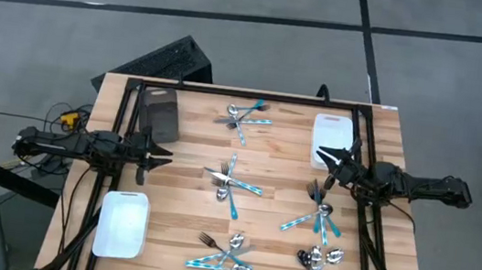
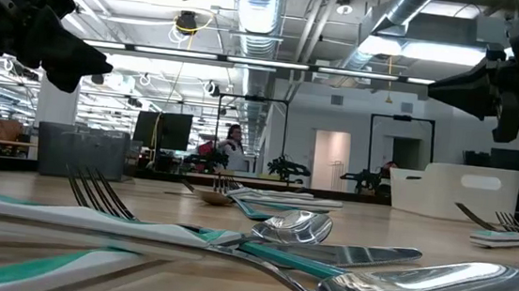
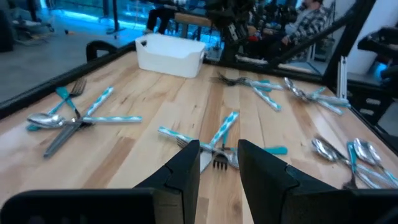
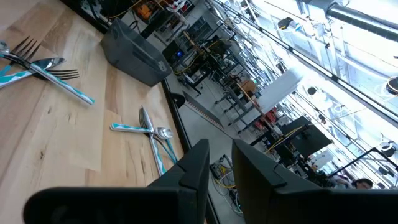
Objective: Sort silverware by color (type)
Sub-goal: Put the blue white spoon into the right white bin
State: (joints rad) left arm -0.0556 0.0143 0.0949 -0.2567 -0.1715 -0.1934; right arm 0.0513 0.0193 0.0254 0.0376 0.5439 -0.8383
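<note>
Silverware lies in several small heaps on the wooden table: shiny metal forks, spoons and knives mixed with teal-handled ones. One heap (image 1: pixel 248 117) is at the far middle, one (image 1: pixel 230 183) at the centre, one (image 1: pixel 319 215) at the right, and two (image 1: pixel 226 258) (image 1: pixel 317 269) along the near edge. My left gripper (image 1: pixel 161 154) (image 3: pixel 219 149) hovers open above the table's left side, pointing at the centre heap (image 3: pixel 217 146). My right gripper (image 1: pixel 326 160) (image 4: pixel 219 148) hovers open at the right, beside the white bin, pointing almost level to the left. Neither gripper holds anything.
A dark bin (image 1: pixel 161 114) sits at the far left, a white bin (image 1: pixel 332 132) at the far right, and another white bin (image 1: pixel 122 223) at the near left. Bare wood lies between the heaps. A black frame (image 1: pixel 246 94) runs along the table's edges. People sit in the room beyond.
</note>
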